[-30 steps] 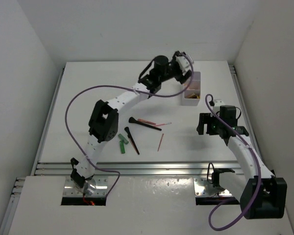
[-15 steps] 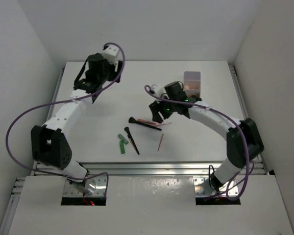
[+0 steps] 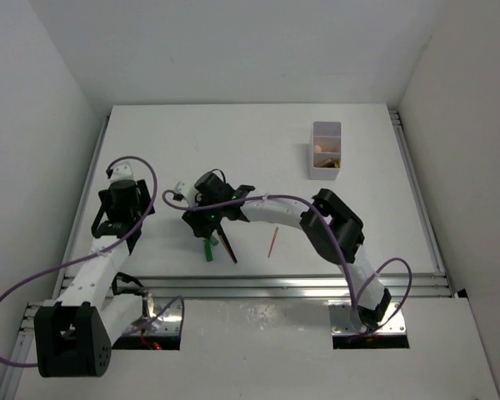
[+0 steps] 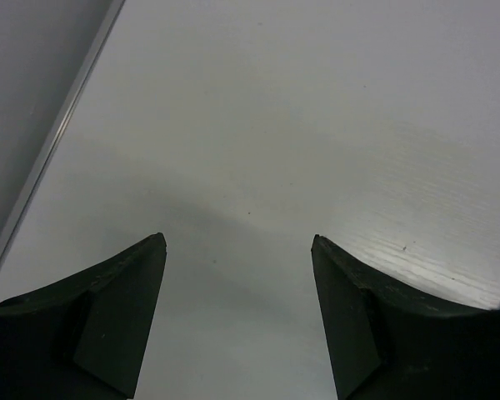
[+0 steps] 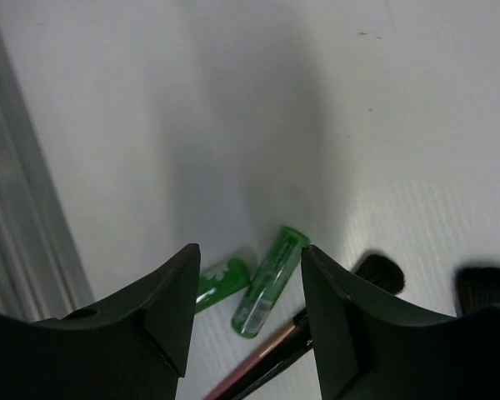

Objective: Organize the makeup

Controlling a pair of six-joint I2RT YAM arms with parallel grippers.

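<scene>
Two green tubes [image 3: 207, 246] lie near the table's front, left of centre. In the right wrist view the longer tube [image 5: 269, 281] and the shorter one [image 5: 221, 282] lie just beyond my fingertips. A black-handled brush [image 3: 227, 242] lies beside them, and its handle [image 5: 275, 358] and bristle head [image 5: 379, 271] show in the right wrist view. A thin pink pencil [image 3: 272, 242] lies to the right. My right gripper [image 3: 203, 222] [image 5: 248, 250] is open and empty, low over the tubes. My left gripper [image 3: 119, 204] [image 4: 239, 242] is open and empty over bare table at the left.
A translucent white two-compartment box [image 3: 326, 150] with a few items inside stands at the back right. The right arm stretches across the middle of the table. A metal rail [image 4: 58, 142] runs along the table's left edge, and another [image 5: 17, 225] borders the front edge.
The left arm has pulled back from the far left to the near left side. The right arm has swung left, from above the brushes to over the green tubes.
</scene>
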